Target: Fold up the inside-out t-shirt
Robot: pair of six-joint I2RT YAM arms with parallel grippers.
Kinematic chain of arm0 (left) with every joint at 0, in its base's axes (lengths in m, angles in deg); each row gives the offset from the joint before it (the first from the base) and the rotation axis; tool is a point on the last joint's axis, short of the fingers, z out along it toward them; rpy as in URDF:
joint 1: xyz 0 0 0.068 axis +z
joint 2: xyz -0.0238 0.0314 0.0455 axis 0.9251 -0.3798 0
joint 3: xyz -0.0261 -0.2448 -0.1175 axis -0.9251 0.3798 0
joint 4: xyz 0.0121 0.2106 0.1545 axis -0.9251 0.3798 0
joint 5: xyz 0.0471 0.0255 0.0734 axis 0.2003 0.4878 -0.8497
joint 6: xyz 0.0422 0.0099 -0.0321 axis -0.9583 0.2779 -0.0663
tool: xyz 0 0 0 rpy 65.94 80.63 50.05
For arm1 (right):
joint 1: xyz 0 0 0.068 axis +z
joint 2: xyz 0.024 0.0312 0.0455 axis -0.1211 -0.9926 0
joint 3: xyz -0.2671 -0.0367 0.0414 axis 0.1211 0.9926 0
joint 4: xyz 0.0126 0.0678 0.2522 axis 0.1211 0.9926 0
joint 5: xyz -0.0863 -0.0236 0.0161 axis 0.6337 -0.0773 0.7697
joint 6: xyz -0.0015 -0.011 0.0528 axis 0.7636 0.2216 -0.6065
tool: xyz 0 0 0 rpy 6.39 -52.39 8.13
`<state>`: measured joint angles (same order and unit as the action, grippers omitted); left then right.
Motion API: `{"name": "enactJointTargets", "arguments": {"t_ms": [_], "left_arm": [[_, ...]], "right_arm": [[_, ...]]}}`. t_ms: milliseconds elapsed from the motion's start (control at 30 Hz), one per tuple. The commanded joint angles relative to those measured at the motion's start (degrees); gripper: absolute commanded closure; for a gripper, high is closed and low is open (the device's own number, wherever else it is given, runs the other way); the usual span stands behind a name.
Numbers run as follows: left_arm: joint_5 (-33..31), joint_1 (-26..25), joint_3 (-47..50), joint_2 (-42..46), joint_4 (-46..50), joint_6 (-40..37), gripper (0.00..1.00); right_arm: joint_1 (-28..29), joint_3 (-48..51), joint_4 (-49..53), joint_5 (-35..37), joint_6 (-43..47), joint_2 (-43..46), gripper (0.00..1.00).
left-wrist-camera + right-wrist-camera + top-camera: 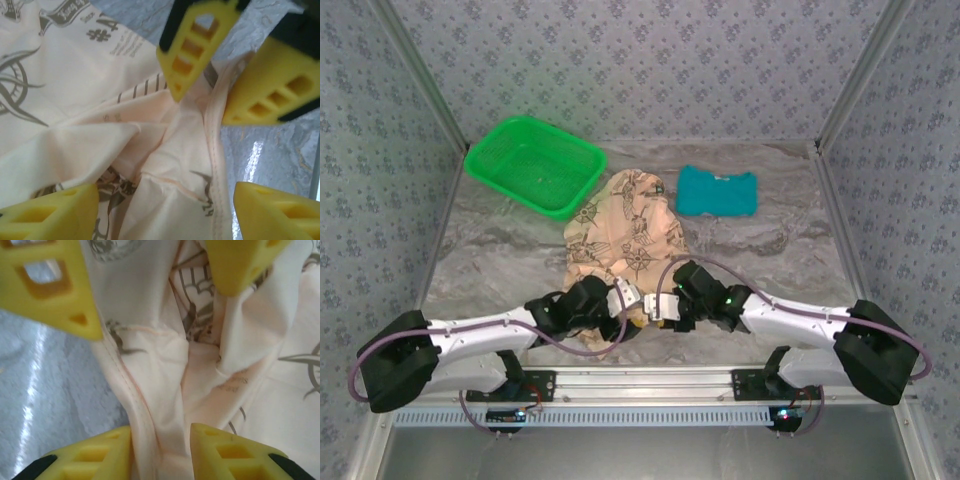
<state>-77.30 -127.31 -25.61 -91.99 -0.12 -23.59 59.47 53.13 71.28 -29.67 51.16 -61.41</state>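
At the back left, a green plastic mesh basket (533, 165) sits on the grey marbled table (490, 260), its bare floor showing. The left gripper (165, 200) is released, jaws wide astride the near edge of the crumpled peach-beige, brown-printed inside-out t-shirt (625, 235), which lies mid-table. Just beside it, the right gripper (161, 432) stands parted too, the stitched hem running loose between its fingers. A folded teal garment (717, 191) lies back right

One printed t-shirt (625, 225). One teal folded garment (717, 191). One green basket (505, 188). One marbled table (500, 255). Two arms: left arm (470, 345), right arm (800, 325). Two grippers: left gripper (623, 300), right gripper (658, 308). Four yellow fingers (195, 45), two per gripper.
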Motion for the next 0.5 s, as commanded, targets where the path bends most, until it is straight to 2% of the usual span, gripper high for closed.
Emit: {"name": "enactJointTargets", "arguments": {"t_ms": [0, 133, 167, 267, 400, 467], "left_arm": [[0.3, -0.2, 1.8, 1.3, -5.1, 0.4, 0.28], [2.1, -0.2, 2.7, 2.5, -4.4, -1.7, 0.27], [2.7, -0.2, 2.8, 2.8, -3.9, -2.3, 0.27], [3.4, -0.2, 2.7, 3.5, -2.1, -3.4, 0.26], [6.8, -0.2, 2.6, 4.1, -2.5, -4.3, 0.25], [7.6, -0.3, 2.7, 4.5, -3.2, -4.3, 0.24]], "right_arm": [[1.8, -3.2, 5.6, 4.7, 4.5, -0.5, 0.63], [4.5, -3.9, 8.4, 6.6, 4.8, -2.2, 0.61], [5.1, -3.9, 8.4, 7.2, 4.3, -2.3, 0.63], [6.1, -2.4, 3.7, 10.1, 2.5, -2.0, 0.84], [5.5, 0.7, -6.5, 4.8, -3.4, 1.6, 0.95], [4.9, 1.6, -9.8, 2.5, -6.4, 2.9, 0.96]]}}
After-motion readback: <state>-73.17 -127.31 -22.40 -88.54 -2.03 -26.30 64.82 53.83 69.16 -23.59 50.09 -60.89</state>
